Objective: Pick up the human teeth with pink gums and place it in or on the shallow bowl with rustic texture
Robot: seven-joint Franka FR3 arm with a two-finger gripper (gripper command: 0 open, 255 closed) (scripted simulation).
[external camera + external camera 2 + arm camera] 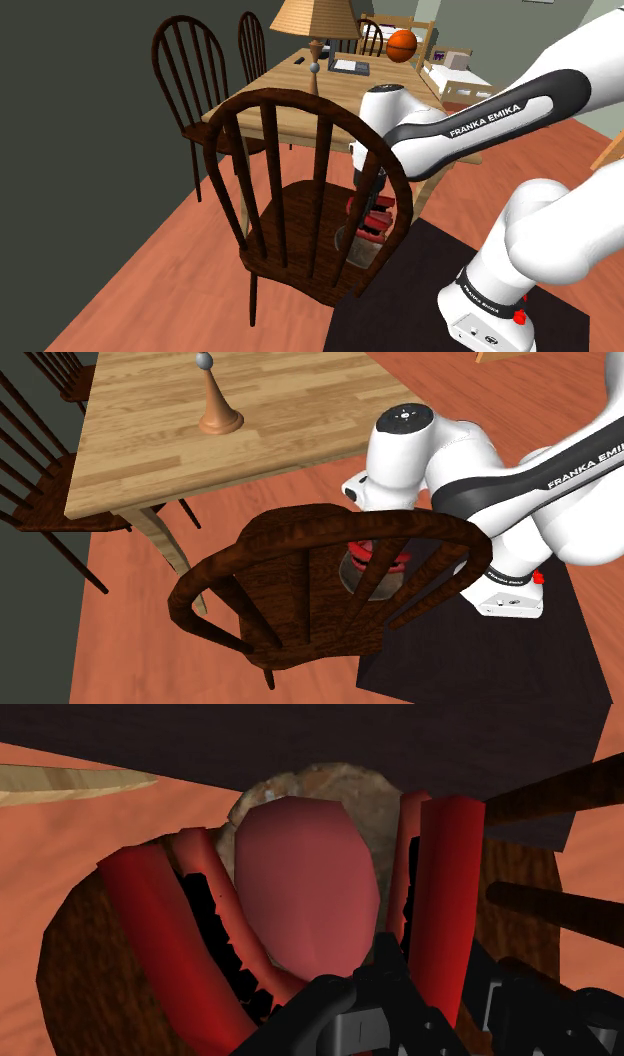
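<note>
Okay, we're hovering the teeth point(300, 884), clamped tight in the hand point(435, 979), over the bowl point(330, 782) mid-frame; lowering and releasing next.

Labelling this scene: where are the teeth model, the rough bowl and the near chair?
teeth model point(160, 934), wrist view, on its red gum arch.
rough bowl point(330, 784), wrist view, on its mottled rim.
near chair point(290, 96), shoulder view, on its curved top rail.

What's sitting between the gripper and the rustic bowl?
The red-gummed teeth model, in front of the bowl in the wrist view, below the gripper in the shoulder view.
</note>
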